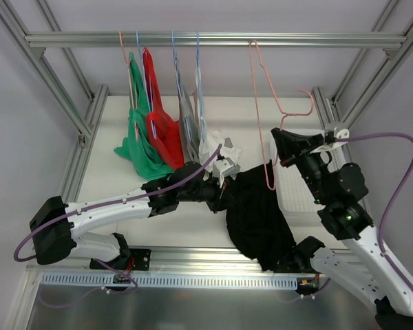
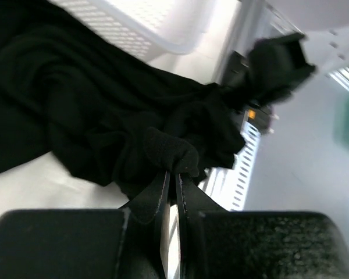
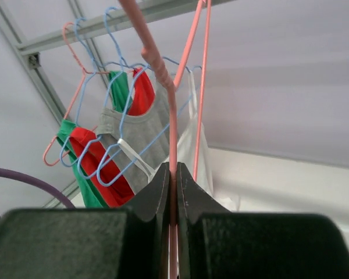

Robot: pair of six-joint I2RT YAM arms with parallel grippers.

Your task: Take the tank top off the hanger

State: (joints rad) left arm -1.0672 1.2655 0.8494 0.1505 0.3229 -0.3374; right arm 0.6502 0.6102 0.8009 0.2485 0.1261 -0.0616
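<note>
The black tank top (image 1: pixel 258 213) lies bunched on the table's near middle; its upper edge reaches the lower tip of the pink hanger (image 1: pixel 265 103), which my right gripper holds in the air. I cannot tell whether it still hooks the wire. My left gripper (image 1: pixel 227 194) is shut on a fold of the tank top (image 2: pixel 75 104), pinched at the fingertips of the gripper (image 2: pixel 173 173). My right gripper (image 1: pixel 281 139) is shut on the pink hanger's wire (image 3: pixel 163 75), which runs between its jaws in the right wrist view (image 3: pixel 172 170).
Green (image 1: pixel 139 137), red (image 1: pixel 162 124), grey (image 1: pixel 187 127) and white (image 1: pixel 217 144) tops hang on wire hangers at the rail's left. A white basket (image 1: pixel 299 189) sits at the right, under my right arm. Aluminium frame posts stand on both sides.
</note>
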